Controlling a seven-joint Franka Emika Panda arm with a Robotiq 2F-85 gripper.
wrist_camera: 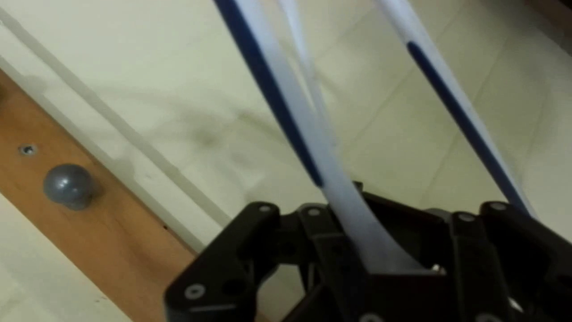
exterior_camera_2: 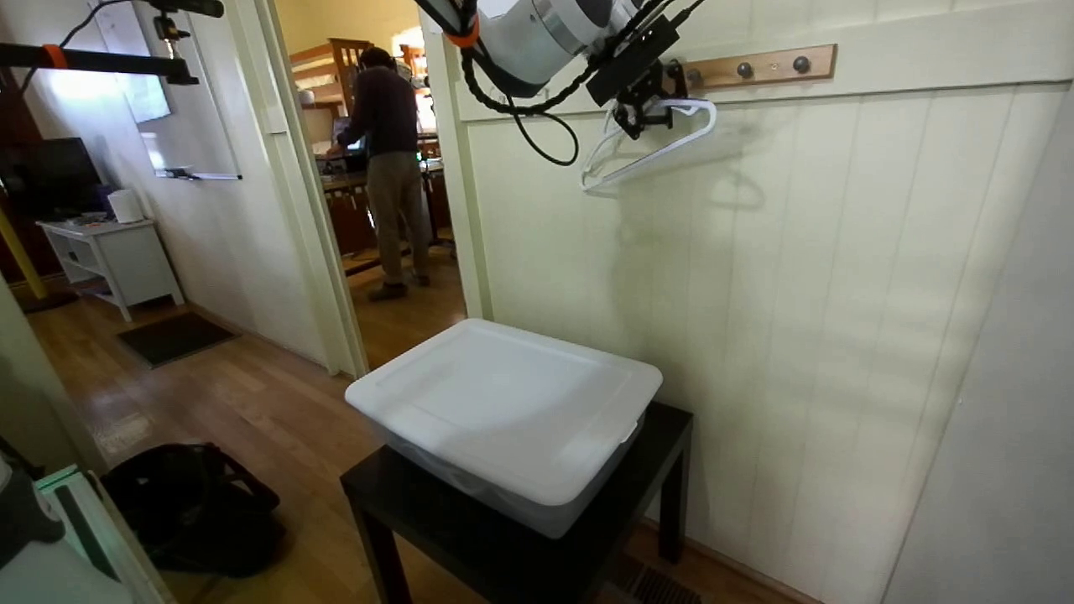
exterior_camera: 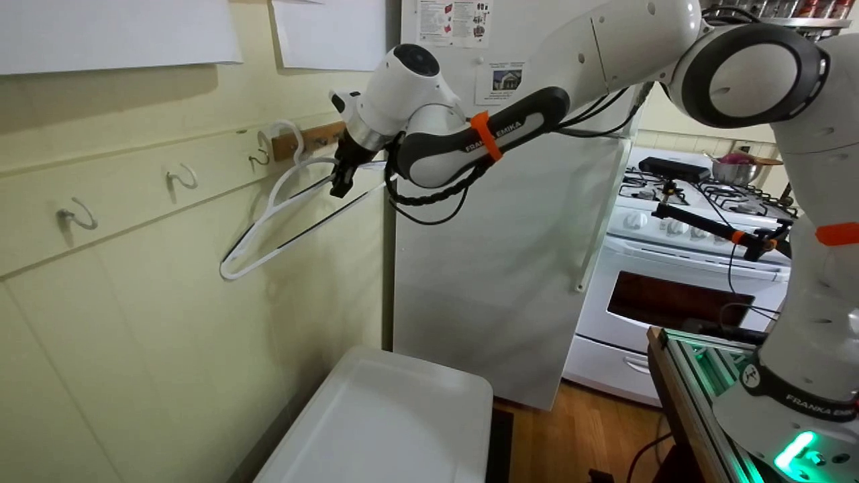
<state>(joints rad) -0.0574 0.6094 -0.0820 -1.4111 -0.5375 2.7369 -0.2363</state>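
Note:
A white plastic hanger with dark strips (exterior_camera: 268, 257) is held by my gripper (exterior_camera: 340, 184) near the wall, tilted in both exterior views. In the wrist view one arm of the hanger (wrist_camera: 353, 223) runs down between the black fingers, and its other bar passes to the right. The gripper (exterior_camera_2: 642, 117) looks shut on that arm; the fingertips are partly hidden behind the hanger. The hanger's white hook (exterior_camera: 295, 134) points up beside a wooden peg rail (exterior_camera_2: 759, 67). Whether the hook touches the rail or a metal hook, I cannot tell.
Metal hooks (exterior_camera: 182, 177) line the wall board. Below stands a lidded plastic bin (exterior_camera_2: 512, 403) on a black table (exterior_camera_2: 478, 554). A fridge (exterior_camera: 483, 268) and a stove (exterior_camera: 684, 248) are beyond the arm. A person (exterior_camera_2: 390, 159) stands in the far room.

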